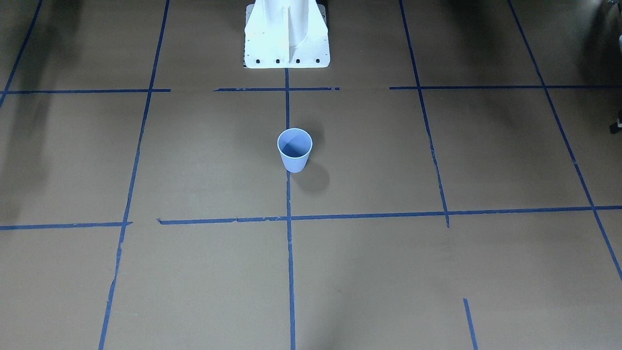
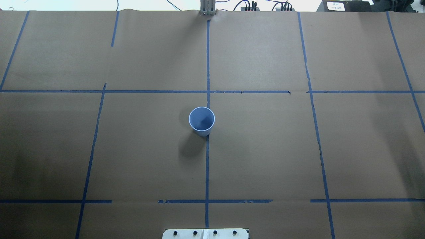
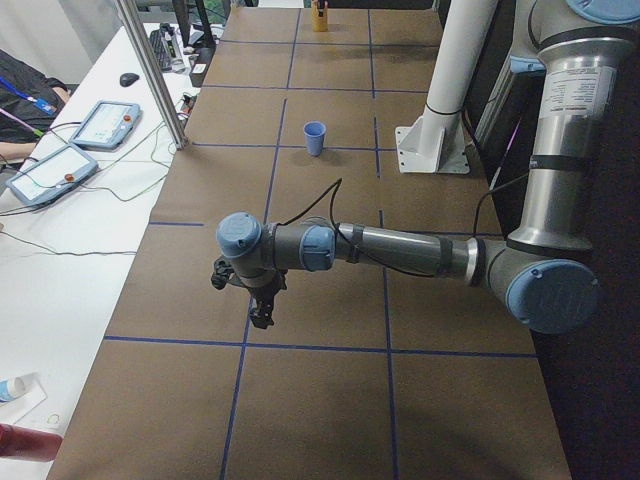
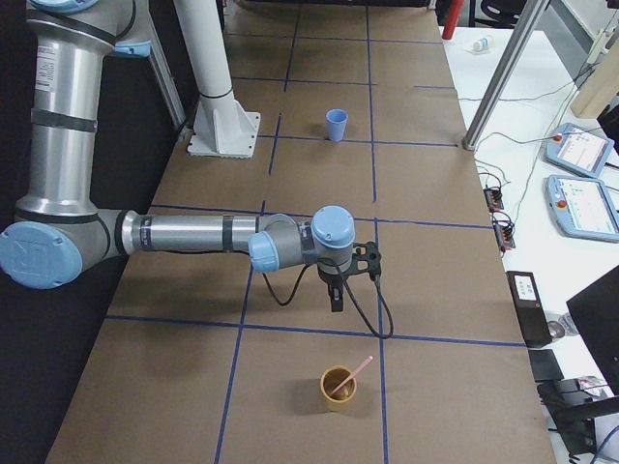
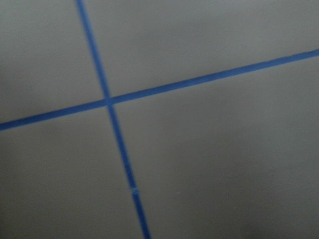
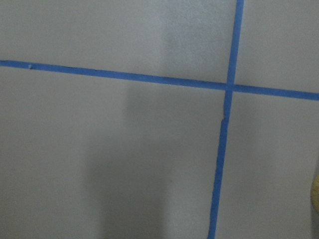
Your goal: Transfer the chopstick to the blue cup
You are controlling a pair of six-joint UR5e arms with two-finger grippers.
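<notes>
Leaning in a brown cup [image 4: 338, 391], chopstick [image 4: 355, 373], only in exterior right view.

likely a robotics lab: tape-gridded table [image 2: 265, 149], robot arm [image 3: 400, 250], teach pendants [image 4: 584, 208] alongside.

Tan cup [image 4: 338, 396], blue tape grid [image 2: 207, 166], two tablets [image 4: 584, 207]

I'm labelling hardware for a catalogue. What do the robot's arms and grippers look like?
The left arm and right arm are silver-grey tubes with light blue joint caps. The left gripper and right gripper are small and black. A thin black cable loops from each wrist.
</notes>
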